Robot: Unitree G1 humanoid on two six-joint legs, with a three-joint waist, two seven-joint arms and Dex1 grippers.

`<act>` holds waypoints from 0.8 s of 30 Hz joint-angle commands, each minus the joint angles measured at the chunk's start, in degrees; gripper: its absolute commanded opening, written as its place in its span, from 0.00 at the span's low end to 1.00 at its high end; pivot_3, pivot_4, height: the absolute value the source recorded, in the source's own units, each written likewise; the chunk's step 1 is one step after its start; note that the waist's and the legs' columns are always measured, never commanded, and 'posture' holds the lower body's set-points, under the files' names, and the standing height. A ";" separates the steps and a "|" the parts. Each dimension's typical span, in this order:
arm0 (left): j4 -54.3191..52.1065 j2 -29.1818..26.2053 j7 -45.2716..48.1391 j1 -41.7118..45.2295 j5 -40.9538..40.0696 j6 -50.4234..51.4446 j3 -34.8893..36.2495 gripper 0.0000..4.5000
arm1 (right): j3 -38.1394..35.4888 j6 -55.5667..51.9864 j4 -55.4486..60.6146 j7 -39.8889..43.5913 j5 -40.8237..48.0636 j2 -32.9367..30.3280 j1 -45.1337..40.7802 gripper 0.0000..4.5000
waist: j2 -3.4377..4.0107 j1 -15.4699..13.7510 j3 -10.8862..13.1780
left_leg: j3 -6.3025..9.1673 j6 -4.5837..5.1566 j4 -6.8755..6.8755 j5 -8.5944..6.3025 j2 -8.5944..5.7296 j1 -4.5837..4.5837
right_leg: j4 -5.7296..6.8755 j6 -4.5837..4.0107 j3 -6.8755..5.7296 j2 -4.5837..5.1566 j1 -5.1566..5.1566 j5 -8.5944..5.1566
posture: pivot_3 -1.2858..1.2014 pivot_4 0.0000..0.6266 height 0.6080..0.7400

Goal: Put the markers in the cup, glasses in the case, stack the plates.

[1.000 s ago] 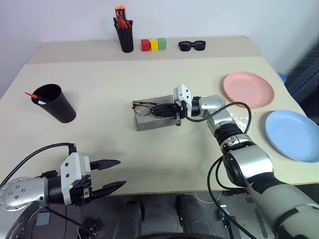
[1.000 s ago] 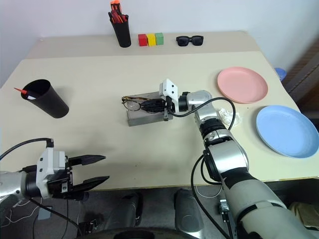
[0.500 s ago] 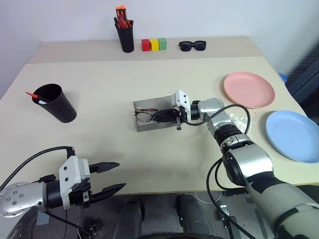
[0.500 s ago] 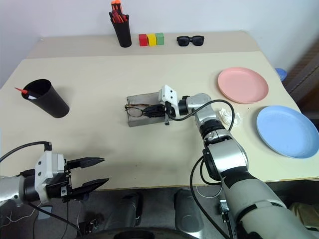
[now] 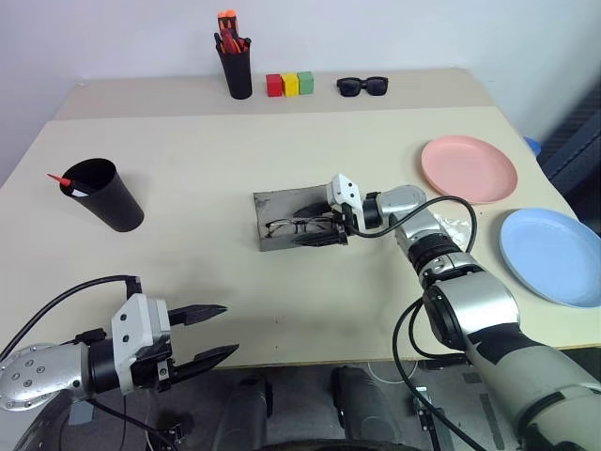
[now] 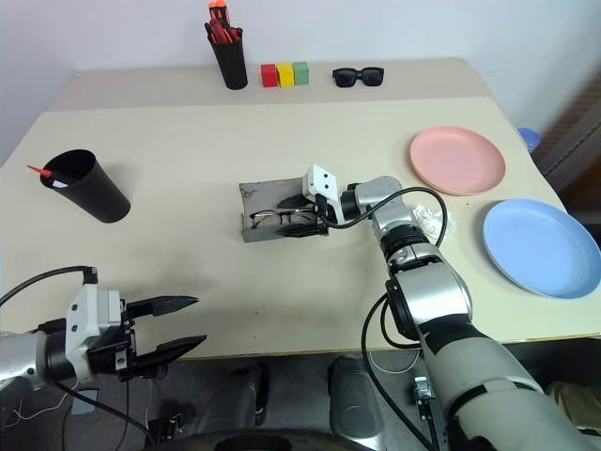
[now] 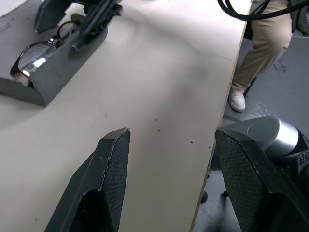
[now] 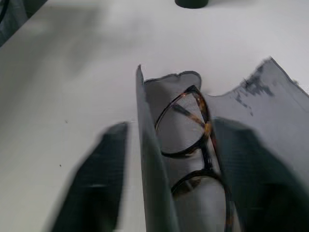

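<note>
A: Since a second ago the glasses [image 5: 299, 226] have gone from being held up at the case's [image 5: 282, 202] near edge to lying inside the open case at mid-worktop [image 5: 376, 141]; the right end effector [image 5: 315, 224], then pinched on them, now stands with fingers apart on either side of the case's front wall.

B: And the left end effector [image 5: 208, 331]?

A: Fingers apart, empty, hovering off the worktop's near edge.

B: How should the glasses handle?

A: Probably light and fragile: tortoiseshell plastic frame, clear lenses. Any re-seating is best done at the bridge or a temple hinge, never on a lens.

B: The case?

A: A stiff grey shell, likely to slide on the smooth top; steady the base while pressing the lid near its free edge.
</note>
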State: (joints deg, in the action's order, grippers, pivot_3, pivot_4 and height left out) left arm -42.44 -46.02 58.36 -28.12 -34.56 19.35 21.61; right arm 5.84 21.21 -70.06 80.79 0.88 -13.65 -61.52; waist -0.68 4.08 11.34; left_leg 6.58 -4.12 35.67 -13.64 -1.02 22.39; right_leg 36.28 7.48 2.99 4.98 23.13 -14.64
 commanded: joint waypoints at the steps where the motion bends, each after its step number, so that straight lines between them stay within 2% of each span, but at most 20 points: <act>1: -0.29 0.97 -1.91 2.30 -1.26 0.05 0.10 0.63 | -2.21 0.66 2.10 -0.37 1.43 -1.52 -1.77 0.92 | 0.01 -0.05 0.01 | 0.00 0.00 0.00 0.00 0.00 0.00 | 0.00 0.00 0.00 0.00 0.00 0.00 | 0.52 0.24 1.00; 5: 2.10 2.55 -6.09 8.85 -2.28 1.52 -0.60 0.63 | -5.48 -2.46 7.58 0.86 5.01 -4.59 -0.62 0.92 | 0.02 -0.17 0.01 | 0.01 -0.01 0.03 0.01 0.00 0.00 | 0.00 0.03 0.00 0.01 -0.03 0.02 | 0.52 0.24 1.00; 8: 5.97 3.44 -8.70 15.67 -1.54 2.75 -2.72 0.63 | -7.55 -8.75 20.89 0.06 8.22 -9.28 5.98 0.92 | 0.02 -0.46 0.01 | 0.03 -0.01 0.05 0.01 -0.01 0.01 | 0.00 0.17 -0.01 0.01 -0.05 0.09 | 0.52 0.24 1.00; 10: 12.28 2.98 -9.00 23.31 -1.29 5.45 -5.93 0.52 | -10.80 -16.93 40.66 -3.00 10.57 -15.30 19.89 0.94 | 0.02 -0.16 -0.02 | 0.04 -0.01 0.05 0.01 -0.01 0.00 | 0.01 0.17 -0.01 0.01 -0.05 0.10 | 0.52 0.24 1.00; 11: 14.98 2.74 -9.05 26.28 -0.67 6.09 -7.29 0.46 | -12.20 -20.37 48.24 -4.53 11.45 -17.34 25.49 0.94 | 0.04 -2.47 -0.04 | -0.01 -0.01 -0.09 0.01 -0.01 -0.04 | 0.02 0.16 0.03 0.02 -0.03 0.10 | 0.52 0.24 1.00; 12: 17.61 2.64 -8.74 29.43 0.18 6.53 -8.88 0.37 | -14.01 -24.65 56.75 -6.85 12.76 -19.27 31.96 0.94 | 0.11 -3.52 -0.04 | 0.36 -0.01 -0.03 0.01 -0.01 0.07 | 0.03 0.13 -0.33 0.00 -0.10 0.04 | 0.52 0.24 1.00; 15: 25.01 3.00 -7.09 38.51 2.40 6.51 -13.01 0.03 | -19.76 -34.79 76.36 -13.82 16.40 -22.38 48.53 0.94 | 0.25 -3.44 0.00 | 0.18 -0.01 0.03 0.01 -0.13 0.18 | 0.03 0.16 -0.16 0.11 0.00 0.04 | 0.52 0.24 1.00; 19: 34.99 4.03 -5.41 48.37 6.85 3.39 -17.13 0.01 | -26.06 -41.27 89.92 -21.24 19.69 -22.79 61.46 0.94 | 0.20 -1.45 -0.01 | -0.03 0.00 0.26 0.01 -0.09 0.05 | 0.04 0.14 0.01 0.07 -0.07 0.06 | 0.52 0.24 1.00; 24: 47.81 5.62 -4.89 60.28 14.20 -0.61 -22.08 0.01 | -30.59 -43.78 98.86 -27.57 21.68 -21.64 71.00 0.94 | 0.13 -1.71 -0.03 | 0.04 0.00 0.35 0.01 -0.03 -0.12 | 0.04 -0.05 -0.01 -0.03 -0.32 -0.03 | 0.52 0.24 1.00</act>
State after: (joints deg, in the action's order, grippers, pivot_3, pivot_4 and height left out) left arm 3.43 -40.25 52.93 30.05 -22.35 20.69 -0.04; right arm -22.48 -22.16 25.08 55.19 21.04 -35.54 8.98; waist -0.54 2.37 11.31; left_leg 6.60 -4.12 36.03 -13.63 -1.07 22.32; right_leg 36.30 7.50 2.99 4.99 22.81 -14.65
